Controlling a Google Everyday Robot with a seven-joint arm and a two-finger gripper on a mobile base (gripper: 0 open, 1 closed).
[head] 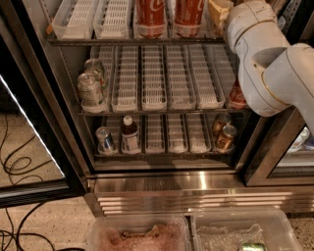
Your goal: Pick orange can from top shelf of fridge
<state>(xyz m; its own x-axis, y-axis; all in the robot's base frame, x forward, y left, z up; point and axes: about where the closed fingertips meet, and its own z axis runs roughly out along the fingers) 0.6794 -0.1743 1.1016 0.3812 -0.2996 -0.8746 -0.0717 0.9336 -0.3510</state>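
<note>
The fridge (162, 184) stands open in front of me. Its top shelf (122, 41) runs along the upper edge of the camera view, with white slotted lanes (78, 17) and two red Coca-Cola cans (150, 17). My white arm (265, 63) reaches in from the right to the right end of the top shelf. The gripper (219, 12) is out of view; a pale tan thing shows at the frame's top edge, right of the red cans. The orange can is not visible; it is hidden by the arm or out of view.
Silver-grey cans (91, 90) stand at the middle rack's left and a red can (237, 95) at its right behind my arm. The lowest rack holds a small can (104, 139), a bottle (129, 135) and amber-brown cans (225, 137). Two plastic bins (137, 235) sit below. The glass door (29, 122) is open at the left.
</note>
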